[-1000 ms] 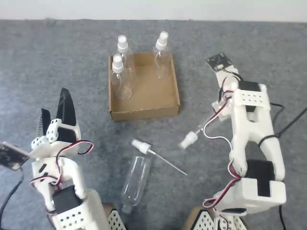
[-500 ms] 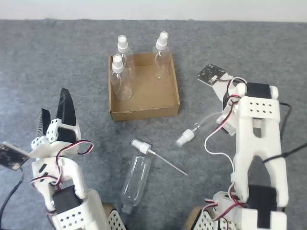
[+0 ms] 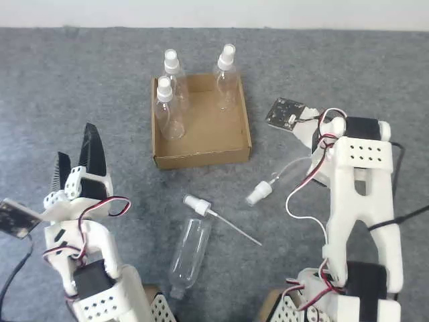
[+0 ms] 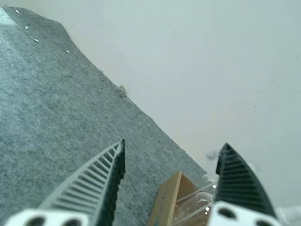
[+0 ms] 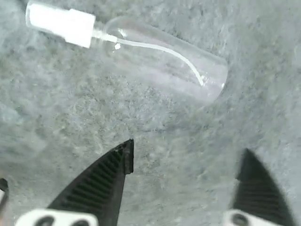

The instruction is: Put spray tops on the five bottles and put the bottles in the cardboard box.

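A cardboard box (image 3: 236,137) sits at the back middle of the grey carpet, with three capped bottles standing in it (image 3: 171,70) (image 3: 165,107) (image 3: 226,74). A fourth capped bottle (image 3: 280,176) lies on the carpet beside the right arm; in the right wrist view this bottle (image 5: 155,54) lies just beyond my open right gripper (image 5: 188,148), not touching it. An uncapped bottle (image 3: 189,253) lies at the front middle, with a loose spray top (image 3: 198,203) and its long tube next to it. My left gripper (image 3: 75,144) stands open at the left, holding nothing.
The right arm's body (image 3: 355,201) covers the carpet at the right. In the left wrist view, the box edge (image 4: 168,203) and the bottles lie beyond my left gripper (image 4: 173,146). A pale wall runs along the back edge.
The right arm has risen and its wrist has swung left. The capped bottle beside it has shifted slightly left and lies free. The left arm has not moved.
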